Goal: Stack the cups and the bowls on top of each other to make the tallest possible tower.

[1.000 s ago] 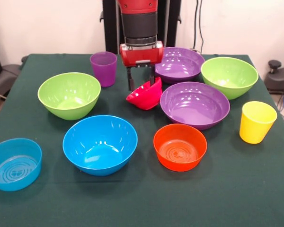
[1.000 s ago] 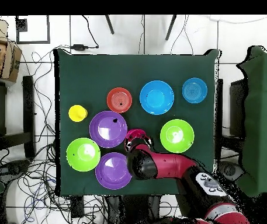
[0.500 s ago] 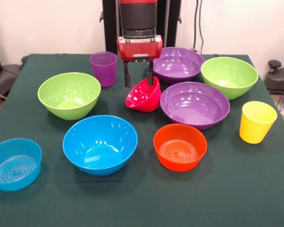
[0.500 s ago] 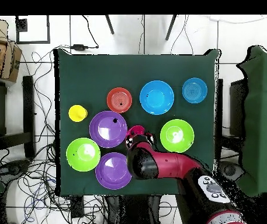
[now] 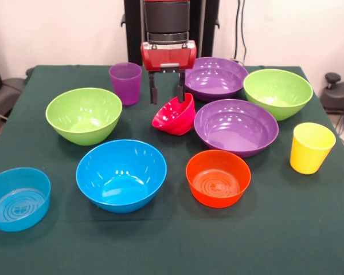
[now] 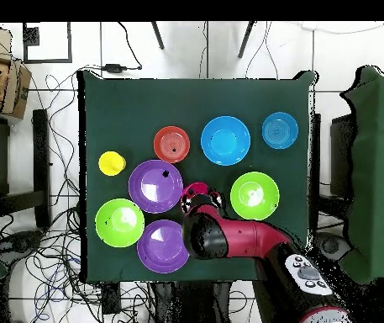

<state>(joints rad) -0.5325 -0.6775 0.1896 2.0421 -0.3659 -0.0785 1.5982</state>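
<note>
My gripper [image 5: 167, 94] hangs open just above the small red-pink bowl [image 5: 175, 116], which lies tilted beside a wide purple bowl [image 5: 236, 126]. One fingertip [image 5: 182, 96] is at the bowl's raised rim. The bowl also shows in the overhead view [image 6: 197, 192], at the end of the arm. The purple cup [image 5: 125, 82] stands left of the gripper and the yellow cup [image 5: 311, 147] at the right. The second purple bowl [image 5: 217, 77], lime green bowls [image 5: 83, 114] [image 5: 278, 93], large blue bowl [image 5: 121, 173], small blue bowl [image 5: 17, 197] and orange bowl [image 5: 218, 177] stand singly. No nested pile shows.
The green table [image 5: 178, 246] has bare cloth along its front edge. In the overhead view the arm [image 6: 237, 240] covers the table's edge nearest the robot and hides the purple cup. Cables and chairs lie around the table.
The gripper has risen a little and its fingers have stayed open. The red-pink bowl has stayed tilted in almost the same spot.
</note>
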